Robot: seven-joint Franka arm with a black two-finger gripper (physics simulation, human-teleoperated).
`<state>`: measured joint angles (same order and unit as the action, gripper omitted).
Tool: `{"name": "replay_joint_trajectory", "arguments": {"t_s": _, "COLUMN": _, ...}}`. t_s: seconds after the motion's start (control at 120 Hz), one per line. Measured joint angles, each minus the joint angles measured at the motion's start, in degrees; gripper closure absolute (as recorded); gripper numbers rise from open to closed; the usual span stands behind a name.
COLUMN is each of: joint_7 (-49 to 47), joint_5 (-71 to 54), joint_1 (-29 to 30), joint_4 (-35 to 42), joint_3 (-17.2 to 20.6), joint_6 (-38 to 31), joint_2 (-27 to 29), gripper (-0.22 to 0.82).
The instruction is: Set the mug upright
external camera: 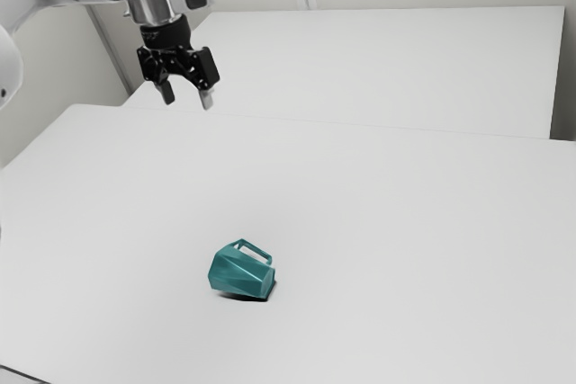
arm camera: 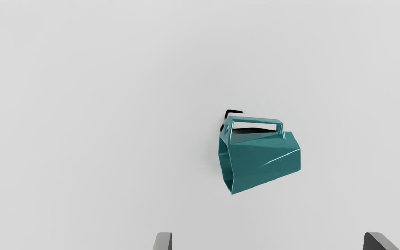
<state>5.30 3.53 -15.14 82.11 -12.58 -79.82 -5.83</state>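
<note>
Mug (external camera: pixel 239 273) lies on its side on the table (external camera: pixel 405 222), righting left to do; the gripper (external camera: pixel 188 102) hangs well apart, fingers (arm camera: pixel 163 242) wide open, holding nothing.

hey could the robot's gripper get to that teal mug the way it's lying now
Probably yes: the gripper is open above the table, and nothing stands between it and the mug, which lies on its side. It would still need to come down and across.
</note>
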Motion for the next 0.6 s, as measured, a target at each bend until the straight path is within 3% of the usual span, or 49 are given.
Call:
{"name": "replay_joint_trajectory", "arguments": {"t_s": 0.133, "joint_7": 0.4, "joint_5": 0.4, "joint_1": -0.4, "joint_4": 1.6, "joint_3": -0.1, "joint_6": -2.4, "joint_2": 0.5, "gripper": 0.00}}
{"name": "replay_joint_trajectory", "arguments": {"t_s": 0.6, "joint_7": 1.3, "joint_5": 4.5, "joint_1": -0.7, "joint_4": 22.0, "joint_3": -5.8, "joint_6": -10.7, "joint_2": 1.9, "gripper": 0.00}}
